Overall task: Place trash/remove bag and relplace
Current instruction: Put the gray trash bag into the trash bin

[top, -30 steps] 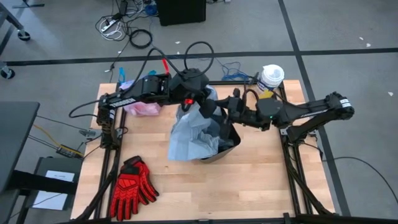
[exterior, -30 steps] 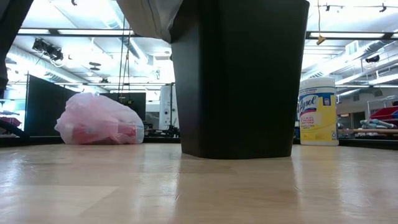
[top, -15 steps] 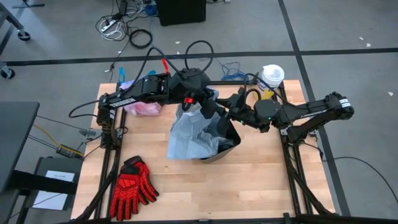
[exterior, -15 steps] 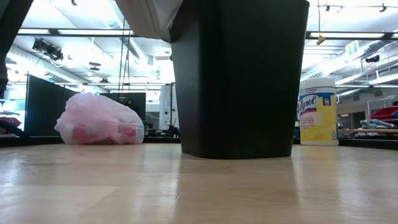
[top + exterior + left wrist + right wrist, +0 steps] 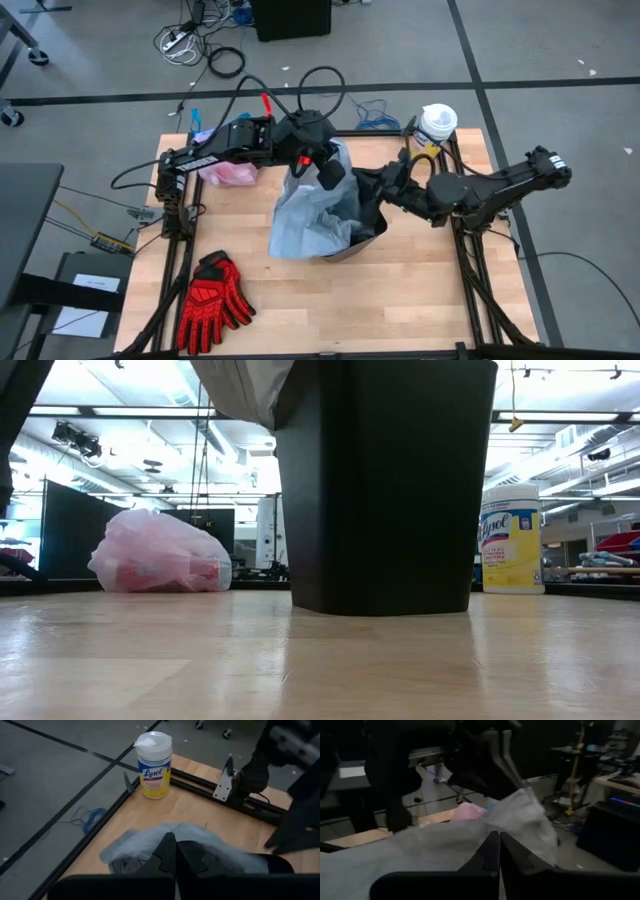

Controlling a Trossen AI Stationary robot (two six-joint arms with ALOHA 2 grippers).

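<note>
One black bin (image 5: 365, 215), one grey-blue liner (image 5: 305, 215), one filled pink bag (image 5: 232, 173), one yellow wipes tub (image 5: 436, 125) and one pair of red gloves (image 5: 212, 300) are counted from above. The left gripper (image 5: 322, 168) is seen with fingers pressed together on a gathered fold of the liner at the bin's far rim; the right gripper (image 5: 372, 190) is likewise pinched shut on liner film at the rim's other side. The pink bag lies well apart from both sets of fingers. The bin's base on the table (image 5: 320, 660) is shown only by the low view, while the gloves are seen only from above.
</note>
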